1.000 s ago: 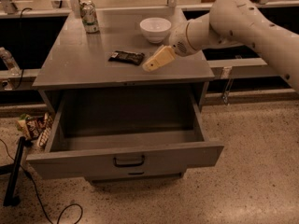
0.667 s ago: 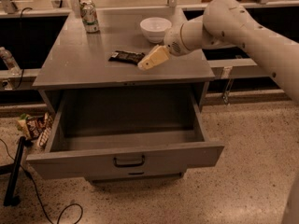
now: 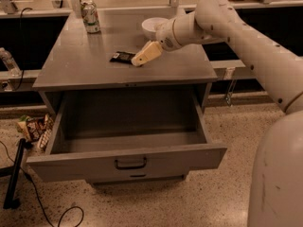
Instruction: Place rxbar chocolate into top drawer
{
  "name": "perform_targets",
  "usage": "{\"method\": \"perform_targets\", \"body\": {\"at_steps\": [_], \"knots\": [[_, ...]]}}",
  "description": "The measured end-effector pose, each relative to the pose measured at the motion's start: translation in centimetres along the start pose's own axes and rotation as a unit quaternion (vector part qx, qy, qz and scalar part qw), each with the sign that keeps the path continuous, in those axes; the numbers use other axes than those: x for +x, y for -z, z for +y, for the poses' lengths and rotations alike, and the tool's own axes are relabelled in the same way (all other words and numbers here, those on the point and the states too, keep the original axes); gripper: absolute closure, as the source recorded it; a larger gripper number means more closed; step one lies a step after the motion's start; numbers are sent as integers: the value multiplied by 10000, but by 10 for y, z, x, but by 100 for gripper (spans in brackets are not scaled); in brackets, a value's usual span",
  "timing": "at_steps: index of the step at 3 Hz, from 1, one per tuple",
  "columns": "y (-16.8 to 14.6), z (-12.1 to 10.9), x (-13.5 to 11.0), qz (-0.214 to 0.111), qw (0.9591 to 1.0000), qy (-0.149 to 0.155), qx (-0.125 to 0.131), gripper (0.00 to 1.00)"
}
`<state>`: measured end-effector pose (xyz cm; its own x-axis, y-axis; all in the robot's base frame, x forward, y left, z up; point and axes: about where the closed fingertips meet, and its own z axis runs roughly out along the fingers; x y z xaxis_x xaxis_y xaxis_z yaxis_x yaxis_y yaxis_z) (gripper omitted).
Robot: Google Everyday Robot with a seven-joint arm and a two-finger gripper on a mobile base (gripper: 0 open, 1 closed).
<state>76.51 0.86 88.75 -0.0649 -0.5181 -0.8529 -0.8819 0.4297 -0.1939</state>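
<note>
Rxbar chocolate [image 3: 122,56] lay flat on the bench [image 3: 71,67], near mid-top, white patch at its left end. Not in the drawer.

Pincer [image 3: 144,55] sat just right of the bar, angled down toward the bar's right end, tip low over the bench surface. Contact with the wrapper could not be told. Released or clenched: could not be told.

Arm [image 3: 236,27] reached in from the right of the bar, crossing above the bench's right rear corner.

Top drawer [image 3: 180,157] was pulled out, below and in front of the bar. Interior looked bare; dark handle [image 3: 130,163] at centre of the front panel.

Around the bar:
- white bowl [image 3: 152,26] behind and to the right, close behind the pincer's wrist.
- drink can [image 3: 90,17] upright, behind and to the left, well apart.
- colourful snack packets [image 3: 33,126] on the floor, low and far left, beside the drawer's left wall.
- black cable [image 3: 45,214] on the floor, far below left.

Nothing lay between the bar and the bench's front edge over the drawer.
</note>
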Motion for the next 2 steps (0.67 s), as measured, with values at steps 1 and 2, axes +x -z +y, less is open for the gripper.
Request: {"method": "perform_targets", "body": {"at_steps": [1,2], "knots": [[-15,-6,-1,-111,9997,-141,-140,0],[-24,-7,4,-63,9993,-283,-215,0]]}}
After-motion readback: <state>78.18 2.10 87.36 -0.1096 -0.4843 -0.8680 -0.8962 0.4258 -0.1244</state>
